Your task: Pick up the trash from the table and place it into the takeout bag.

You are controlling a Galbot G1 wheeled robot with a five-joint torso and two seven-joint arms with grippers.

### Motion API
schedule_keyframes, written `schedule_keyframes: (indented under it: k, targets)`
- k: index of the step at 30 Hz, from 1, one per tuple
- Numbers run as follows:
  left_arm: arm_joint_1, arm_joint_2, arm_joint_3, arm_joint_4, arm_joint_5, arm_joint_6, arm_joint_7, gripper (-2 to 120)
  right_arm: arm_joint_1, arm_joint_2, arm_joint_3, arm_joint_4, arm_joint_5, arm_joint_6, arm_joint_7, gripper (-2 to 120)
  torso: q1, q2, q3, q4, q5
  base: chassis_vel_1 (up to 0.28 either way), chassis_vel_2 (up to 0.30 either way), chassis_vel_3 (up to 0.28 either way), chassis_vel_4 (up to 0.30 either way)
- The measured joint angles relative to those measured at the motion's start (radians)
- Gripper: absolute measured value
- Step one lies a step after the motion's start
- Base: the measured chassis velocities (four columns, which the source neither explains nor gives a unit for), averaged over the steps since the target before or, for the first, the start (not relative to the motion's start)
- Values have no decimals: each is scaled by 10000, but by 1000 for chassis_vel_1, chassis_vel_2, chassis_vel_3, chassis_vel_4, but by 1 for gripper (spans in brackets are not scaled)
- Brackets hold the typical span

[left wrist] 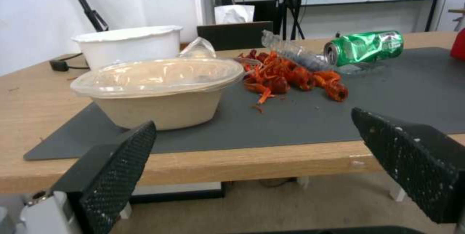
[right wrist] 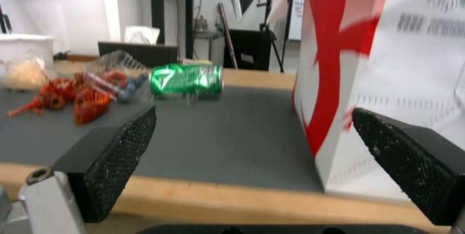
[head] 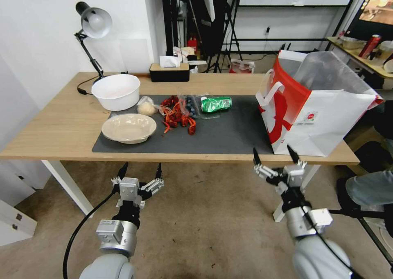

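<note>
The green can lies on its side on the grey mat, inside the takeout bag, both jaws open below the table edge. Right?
Not quite. The green can lies on the grey mat left of the takeout bag, not inside it, as the head view shows. The rest holds.

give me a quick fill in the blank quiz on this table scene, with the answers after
1. The crushed can lying on the dark mat is ____ in colour.
2. The takeout bag stands at the table's ____ end, seen from the robot.
3. The left gripper and right gripper both hang short of the table with jaws ____.
4. The beige dish sits just in front of a ____ bowl.

Missing words: green; right; open; white
</note>
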Motion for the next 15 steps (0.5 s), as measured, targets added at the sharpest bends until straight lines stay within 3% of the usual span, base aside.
schedule_keyframes:
  k: [15]
  targets:
    - [59, 0, -59, -56, -43, -42, -24, 100, 22, 243, -198, -83, -75, -89, 164, 100, 2, 0, 1, 0, 0, 0, 0, 0, 0]
